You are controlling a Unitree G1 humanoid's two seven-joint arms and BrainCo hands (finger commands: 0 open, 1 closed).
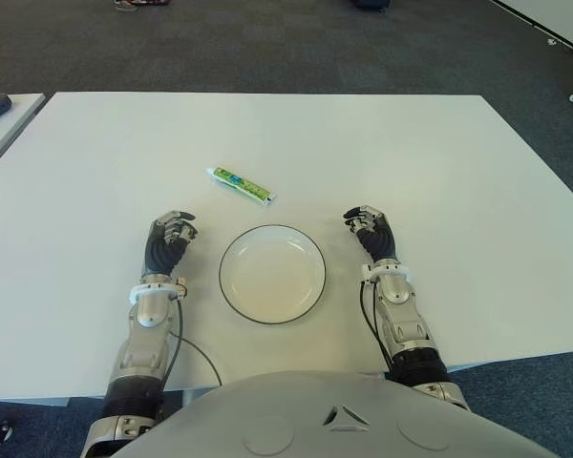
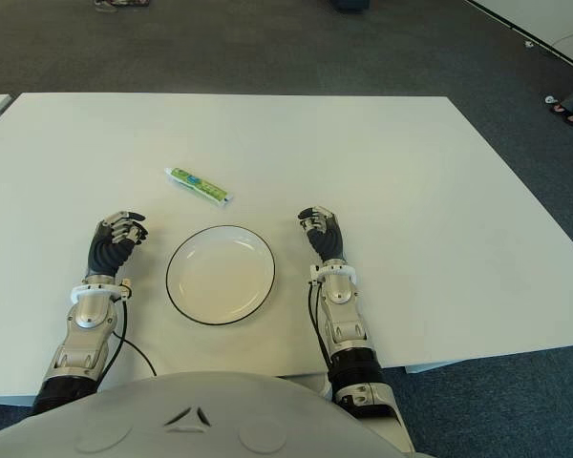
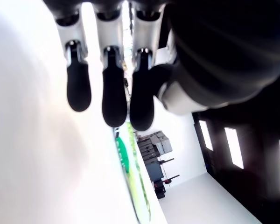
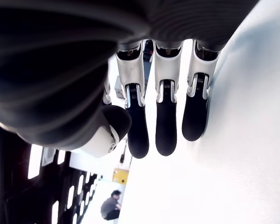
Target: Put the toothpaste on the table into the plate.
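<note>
Dark grey carpet (image 1: 296,48) fills the top of the frame, and below it you see a big white table (image 1: 439,172) that takes up most of the view. Another pale table corner (image 1: 5,114) peeks in at the far left edge, with a small dark thing on it that is too small to tell.

Look at the middle of the frame, a bit left and up. That is where the toothpaste (image 1: 240,185) lies flat on the table. It is a small white and green tube, slanted, with its cap end up and to the left. No hand touches it.

Just below the tube, near the bottom middle, sits the plate (image 1: 231,291). It is round and white with a thin dark rim. Nothing is in it. The tube and the plate are near each other but apart.

Your left hand (image 1: 168,237) shows just to the left of the plate. Its fingers (image 3: 114,100) are curled in and it holds nothing. Your right hand (image 1: 368,229) shows just to the right of the plate. Its fingers (image 4: 165,128) are curled in too, and it also holds nothing.

At the very bottom you can see the robot's grey body (image 1: 334,420).
</note>
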